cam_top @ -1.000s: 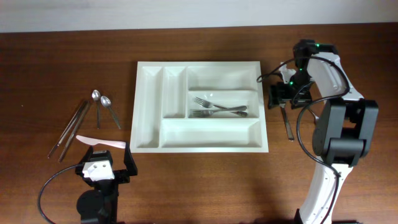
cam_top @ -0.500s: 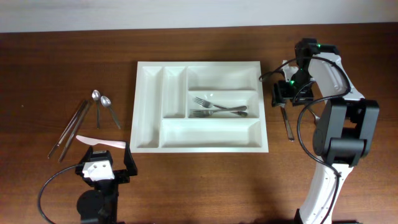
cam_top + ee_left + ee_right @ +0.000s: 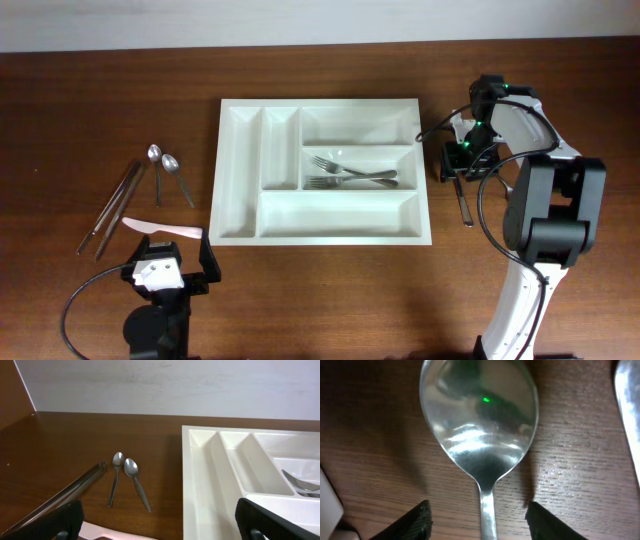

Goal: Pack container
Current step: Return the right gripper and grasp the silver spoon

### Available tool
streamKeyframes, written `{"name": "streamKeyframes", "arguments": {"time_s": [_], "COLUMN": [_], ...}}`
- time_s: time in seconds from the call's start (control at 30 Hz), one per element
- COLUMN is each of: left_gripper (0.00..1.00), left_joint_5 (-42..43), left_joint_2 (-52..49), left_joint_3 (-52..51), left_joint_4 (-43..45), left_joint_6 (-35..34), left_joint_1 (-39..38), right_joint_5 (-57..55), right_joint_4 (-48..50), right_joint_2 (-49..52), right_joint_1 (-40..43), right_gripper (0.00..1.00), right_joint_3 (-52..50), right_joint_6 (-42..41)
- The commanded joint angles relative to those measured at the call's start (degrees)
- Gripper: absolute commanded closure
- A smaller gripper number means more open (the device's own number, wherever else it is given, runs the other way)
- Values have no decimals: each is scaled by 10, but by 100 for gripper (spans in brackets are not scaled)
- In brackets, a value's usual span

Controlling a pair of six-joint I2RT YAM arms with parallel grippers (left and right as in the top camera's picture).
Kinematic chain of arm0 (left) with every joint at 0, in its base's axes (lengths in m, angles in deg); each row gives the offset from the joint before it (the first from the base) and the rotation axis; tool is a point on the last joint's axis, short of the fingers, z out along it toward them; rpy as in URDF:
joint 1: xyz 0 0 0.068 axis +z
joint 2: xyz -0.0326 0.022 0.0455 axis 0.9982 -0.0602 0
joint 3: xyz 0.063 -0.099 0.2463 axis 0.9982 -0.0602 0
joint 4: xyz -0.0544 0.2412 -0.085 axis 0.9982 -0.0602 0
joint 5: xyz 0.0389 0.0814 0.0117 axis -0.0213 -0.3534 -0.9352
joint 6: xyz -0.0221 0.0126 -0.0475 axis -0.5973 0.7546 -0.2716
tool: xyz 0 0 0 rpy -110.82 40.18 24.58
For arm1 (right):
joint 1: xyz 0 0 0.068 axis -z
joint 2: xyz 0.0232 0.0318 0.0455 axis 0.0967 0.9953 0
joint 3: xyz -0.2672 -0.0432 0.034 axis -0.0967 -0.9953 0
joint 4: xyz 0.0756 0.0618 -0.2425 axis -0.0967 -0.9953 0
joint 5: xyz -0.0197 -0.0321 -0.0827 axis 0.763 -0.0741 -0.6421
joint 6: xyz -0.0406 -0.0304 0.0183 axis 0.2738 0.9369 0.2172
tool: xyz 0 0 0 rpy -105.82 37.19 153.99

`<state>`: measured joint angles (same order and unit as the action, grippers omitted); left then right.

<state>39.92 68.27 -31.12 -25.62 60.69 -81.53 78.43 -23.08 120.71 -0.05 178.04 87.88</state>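
Note:
The white container lies mid-table, its near rim also showing in the left wrist view. Two forks rest in its middle right compartment. Just right of it a metal spoon lies on the wood. My right gripper is low over this spoon. Its fingers stand either side of the spoon's neck, apart from it, so this right gripper is open. My left gripper is parked at the front left, wide open and holding nothing.
Left of the container lie two small spoons, long thin metal utensils and a pink plastic knife. Another metal piece lies just right of the big spoon. The right arm's base stands to the right of and nearer the front than the spoon's handle.
The right gripper has shifted slightly right and lower onto the spoon, and its jaws have narrowed. The left arm and the cutlery have not moved.

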Motion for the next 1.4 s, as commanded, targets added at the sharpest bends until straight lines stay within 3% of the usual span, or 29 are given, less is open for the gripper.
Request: {"name": "streamKeyframes", "arguments": {"time_s": [0.0, 0.23, 0.5, 0.6, 0.77, 0.83, 0.87, 1.17, 1.37], "left_gripper": [1, 1, 1, 1, 1, 1, 1, 1, 1], "left_joint_5": [-2, -2, -2, -2, -2, -2, -2, -2, -2], "left_joint_2": [3, 3, 3, 3, 3, 3, 3, 3, 3], "left_joint_3": [-4, -4, -4, -4, -4, -4, -4, -4, -4], "left_joint_4": [0, 0, 0, 0, 0, 0, 0, 0, 0], "left_joint_6": [9, 9, 9, 9, 9, 9, 9, 9, 9], "left_joint_1": [4, 4, 4, 4, 4, 4, 4, 4, 4], "right_joint_5": [-27, -35, -41, -41, -41, -41, -41, -41, -41], "right_joint_4": [3, 14, 70, 86, 90, 91, 92, 92, 36], "right_joint_2": [-3, -2, -2, -2, -2, -2, -2, -2, -8], "right_joint_1": [-2, -2, -2, -2, -2, -2, -2, -2, -2], "right_gripper": [48, 58, 58, 69, 78, 87, 96, 96, 96], "right_joint_3": [-3, -4, -56, -84, -90, -90, -90, -84, 19], "right_joint_6": [-20, -22, -22, -22, -26, -30, -30, -30, -35]}}
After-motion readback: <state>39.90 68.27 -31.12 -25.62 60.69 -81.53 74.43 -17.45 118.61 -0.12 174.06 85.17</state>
